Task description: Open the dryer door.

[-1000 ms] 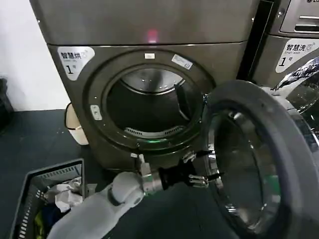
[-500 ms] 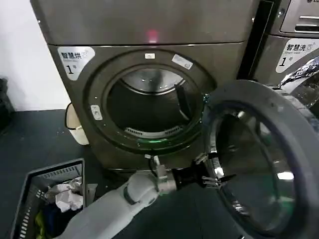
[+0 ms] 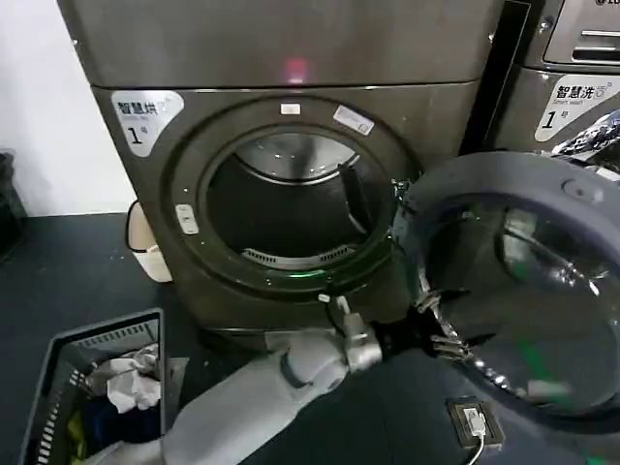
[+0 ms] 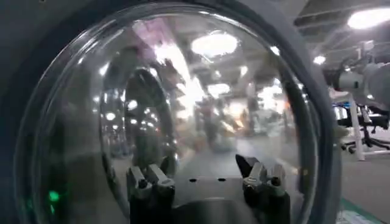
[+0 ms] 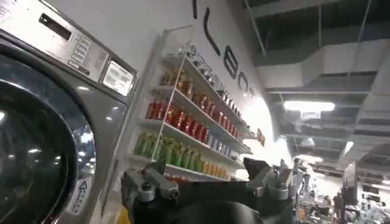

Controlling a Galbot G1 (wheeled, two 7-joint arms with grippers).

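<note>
The dryer door (image 3: 523, 291) stands swung out to the right of the dark drum opening (image 3: 291, 203), its grey back face and domed glass turned toward me. My left arm reaches from the lower left, and my left gripper (image 3: 444, 334) is at the lower left edge of the glass, on the door's inner side. In the left wrist view the left gripper (image 4: 204, 176) is open, and the door's glass (image 4: 183, 91) lies just ahead of the spread fingers with nothing held. My right gripper (image 5: 204, 179) is open and empty, raised beside the lighter silver machine (image 5: 49, 91).
A dark laundry basket (image 3: 58, 358) with clothes sits on the floor at the lower left. A white bin (image 3: 143, 242) stands left of the dryer. The lighter silver machine (image 3: 572, 107) is at the right. A small device (image 3: 473, 421) lies on the floor under the door.
The dryer door has swung farther open to the right, showing more of its inner face. My left gripper has followed it rightward along the door's edge.
</note>
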